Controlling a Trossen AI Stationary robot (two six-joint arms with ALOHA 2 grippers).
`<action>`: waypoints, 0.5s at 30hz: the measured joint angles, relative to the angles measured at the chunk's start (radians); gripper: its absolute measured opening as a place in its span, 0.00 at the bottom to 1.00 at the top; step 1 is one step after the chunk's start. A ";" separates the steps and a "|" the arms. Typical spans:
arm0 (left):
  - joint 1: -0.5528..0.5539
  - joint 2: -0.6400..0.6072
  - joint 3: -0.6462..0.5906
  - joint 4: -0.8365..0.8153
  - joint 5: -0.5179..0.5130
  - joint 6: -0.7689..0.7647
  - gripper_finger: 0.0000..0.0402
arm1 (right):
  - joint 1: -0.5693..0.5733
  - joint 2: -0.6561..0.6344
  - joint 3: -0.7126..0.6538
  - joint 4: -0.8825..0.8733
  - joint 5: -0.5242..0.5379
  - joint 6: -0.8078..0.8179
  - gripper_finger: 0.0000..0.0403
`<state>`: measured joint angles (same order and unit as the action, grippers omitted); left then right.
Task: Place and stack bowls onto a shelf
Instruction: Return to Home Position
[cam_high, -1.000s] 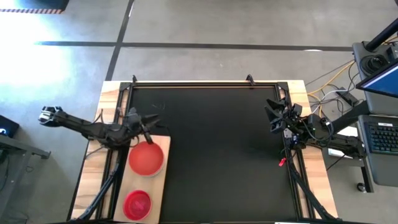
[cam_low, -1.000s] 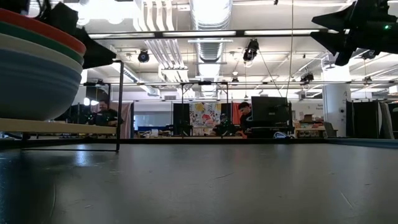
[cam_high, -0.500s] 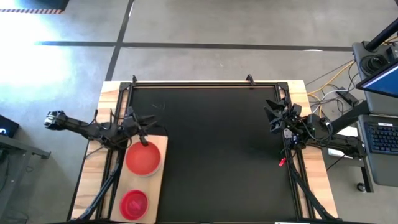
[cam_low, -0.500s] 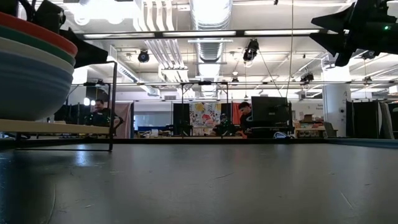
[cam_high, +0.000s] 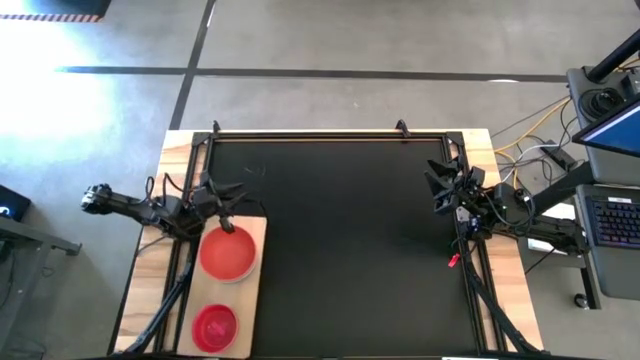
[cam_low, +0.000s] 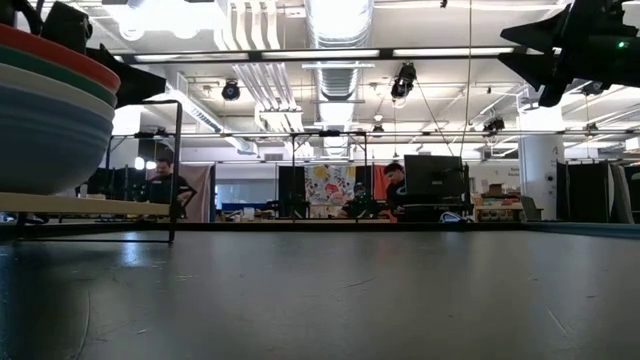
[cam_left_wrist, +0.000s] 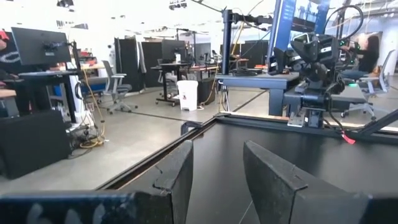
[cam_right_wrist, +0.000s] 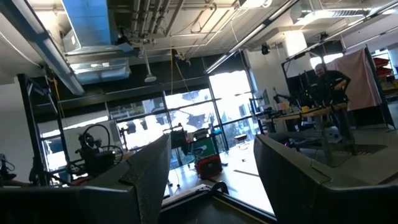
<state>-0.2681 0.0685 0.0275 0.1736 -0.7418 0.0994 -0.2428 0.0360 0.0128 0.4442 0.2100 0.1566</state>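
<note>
- Orange bowl (cam_high: 228, 254) topmost on the taller stack (cam_low: 45, 130), over green, white and blue-grey layers, at the far end of the shelf.
- Light wooden shelf (cam_high: 252, 298) along the left near side of the black tabletop (cam_high: 340, 240). Second stack (cam_high: 214, 326), magenta-red on top, at the shelf's near end, apart from the first.
- Thin black frame post (cam_low: 174, 170) just beside the taller stack in the low view.
- Left gripper (cam_high: 228, 195) just past the shelf's far edge, higher than the stack. Fingers (cam_left_wrist: 177, 174) spread wide, holding nothing, aimed level across the table toward the right arm (cam_left_wrist: 314, 56).
- Right gripper (cam_high: 436, 186) raised at the table's right edge, well apart from the shelf. Fingers (cam_right_wrist: 149, 168) also wide and empty, tilted up toward the ceiling.
- People (cam_low: 165, 185) at desks in the room behind.
- Against a second ago: left arm folded further back, gripper drawn off the orange bowl's far rim toward the left edge. Shelf and both stacks a touch further left in the high and low views. Right arm unchanged.
</note>
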 joint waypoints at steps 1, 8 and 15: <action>0.000 -0.007 0.002 0.000 0.001 0.013 0.30 | 0.000 0.000 0.000 0.000 0.000 0.000 0.54; 0.000 -0.009 0.046 0.017 0.048 0.056 0.30 | 0.000 0.000 0.000 0.000 0.000 0.000 0.54; 0.000 0.028 0.061 0.036 0.085 0.055 0.31 | 0.000 0.000 0.000 0.000 0.000 0.000 0.54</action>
<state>-0.2676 0.0965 0.0887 0.2094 -0.6569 0.1546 -0.2428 0.0360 0.0128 0.4445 0.2100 0.1566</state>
